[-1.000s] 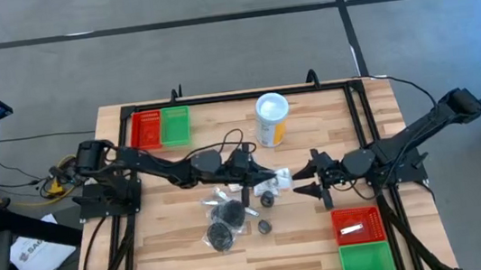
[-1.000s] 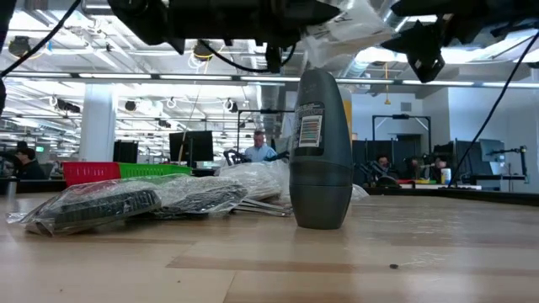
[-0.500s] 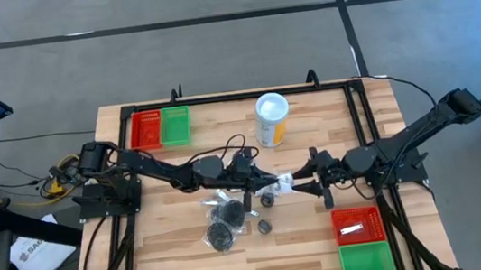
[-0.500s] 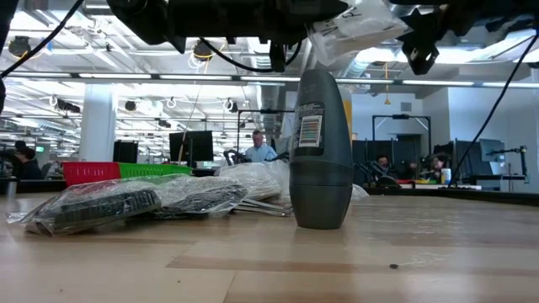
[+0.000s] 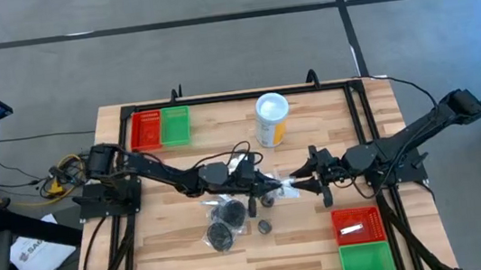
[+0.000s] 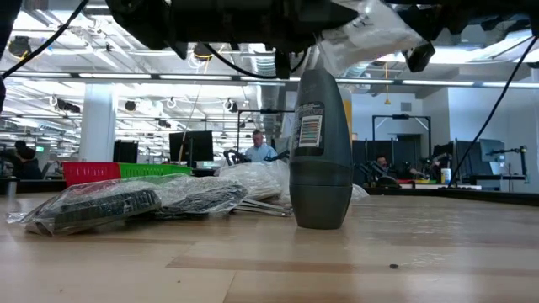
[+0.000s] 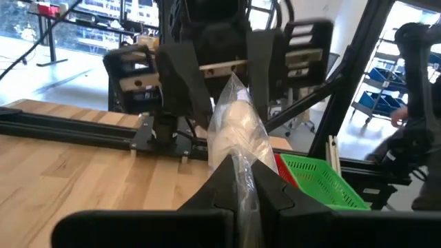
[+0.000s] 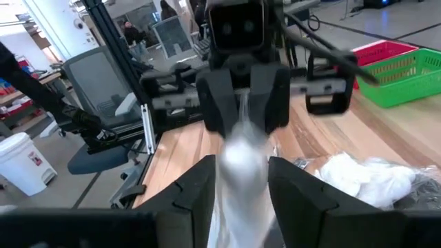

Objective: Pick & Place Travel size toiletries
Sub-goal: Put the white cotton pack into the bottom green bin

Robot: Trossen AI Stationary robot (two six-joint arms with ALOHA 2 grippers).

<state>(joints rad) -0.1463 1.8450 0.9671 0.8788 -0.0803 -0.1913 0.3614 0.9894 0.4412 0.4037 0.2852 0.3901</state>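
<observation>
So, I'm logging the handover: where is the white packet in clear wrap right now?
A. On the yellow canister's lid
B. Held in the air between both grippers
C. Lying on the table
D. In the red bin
B: the left gripper is shut on the white packet, which hangs above the table, with the right gripper open around its other end.

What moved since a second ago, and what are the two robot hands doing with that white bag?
The left gripper moved the white packet only slightly, and the right gripper, already there, narrowed its fingers. Now the packet hangs between both: left shut on it, right's fingers around it but apart. The pucks, dark bottle and yellow canister stayed put.

Two dark jointed arms (image 5: 163,171), black cables, seemingly matte
</observation>
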